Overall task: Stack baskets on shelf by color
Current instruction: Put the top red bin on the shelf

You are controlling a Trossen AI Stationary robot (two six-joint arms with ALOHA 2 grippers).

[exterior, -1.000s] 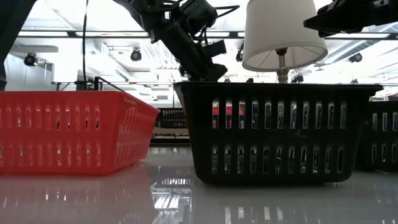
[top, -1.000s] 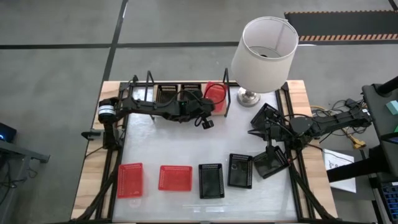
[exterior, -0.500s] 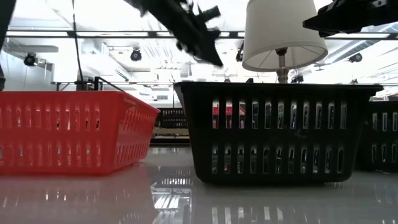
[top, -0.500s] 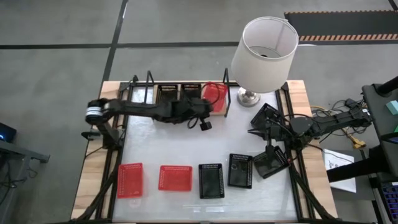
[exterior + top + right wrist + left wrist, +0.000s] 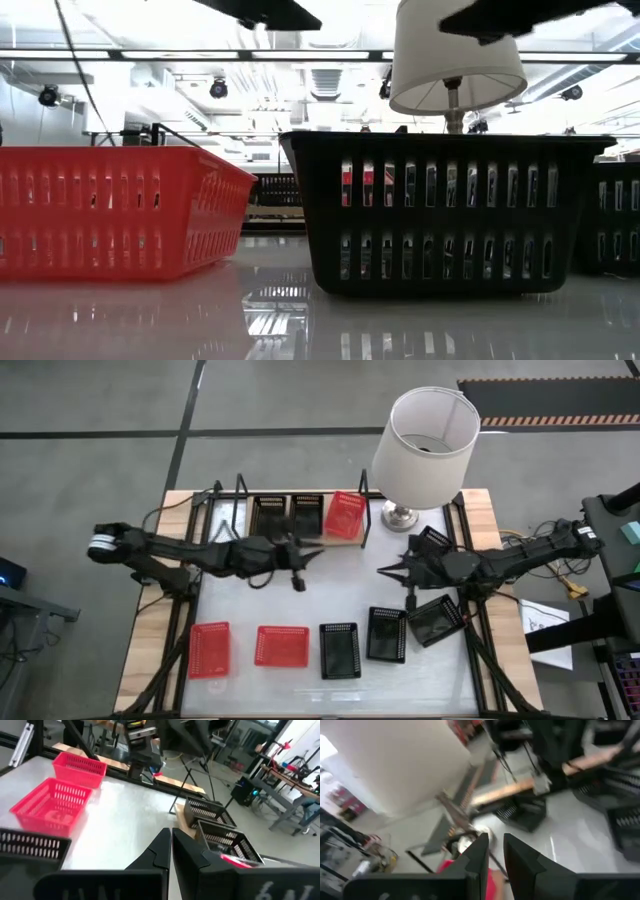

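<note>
We read no writing. Plastic grid baskets (image 5: 282,646), red and black, sat on shiny white tabletop (image 5: 300,600). Left gripper (image 5: 318,554) slightly apart, empty; right gripper (image 5: 383,571) clenched, empty.

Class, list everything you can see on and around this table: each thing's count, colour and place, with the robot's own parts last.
Red plastic mesh baskets: three; two in the front row at the left, one on the shelf's right end.
Black plastic mesh baskets, front row: three; the rightmost lies skewed.
Black plastic mesh baskets, shelf: two places; how many are stacked there cannot be told.
Light-wood shelf: one, along the table's back edge.
White-shaded table lamp: one, back right.
White table: one, wooden edges.
Left gripper: dark, mid-table in front of the shelf, holding nothing.
Right gripper: dark, fingers shut, empty, right of centre.
</note>
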